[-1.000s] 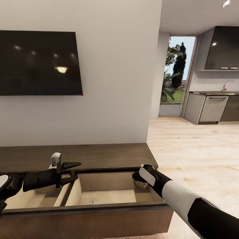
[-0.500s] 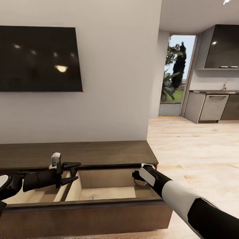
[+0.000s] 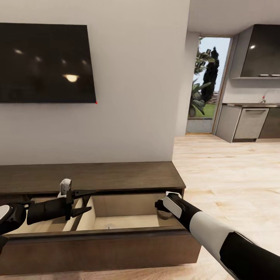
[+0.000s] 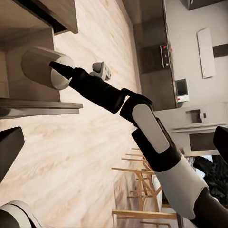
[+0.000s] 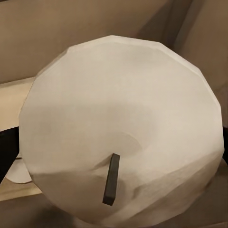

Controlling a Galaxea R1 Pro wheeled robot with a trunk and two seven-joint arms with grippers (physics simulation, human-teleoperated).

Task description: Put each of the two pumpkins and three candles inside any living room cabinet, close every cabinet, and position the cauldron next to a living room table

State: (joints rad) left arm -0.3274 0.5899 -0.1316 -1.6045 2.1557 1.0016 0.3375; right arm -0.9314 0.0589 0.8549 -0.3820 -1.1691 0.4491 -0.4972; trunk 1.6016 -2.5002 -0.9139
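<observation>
The cabinet [image 3: 97,177] is a long, low, dark brown unit under the TV, and its right drawer [image 3: 128,206] stands pulled out with pale wood inside. My right gripper [image 3: 160,205] reaches into that drawer's right end, shut on an off-white candle [image 3: 165,213]. In the left wrist view a dark fingertip presses against the candle [image 4: 40,66] just inside the drawer. The right wrist view has the candle's flat top [image 5: 118,118] and dark wick up close. My left gripper [image 3: 88,201] hovers open over the divider between the drawers, holding nothing. A small pale round thing [image 3: 110,225] lies on the drawer floor.
A black TV [image 3: 42,62] hangs on the wall above the cabinet. Light wood floor [image 3: 233,175] runs to the right toward grey kitchen cupboards [image 3: 252,124] and a glass door [image 3: 204,85]. Wooden chairs [image 4: 142,190] appear in the left wrist view.
The whole head view has shifted: the TV and cabinet sit higher in the picture and less of the drawer's inside shows. Both arms keep their place in the picture, the candle still held.
</observation>
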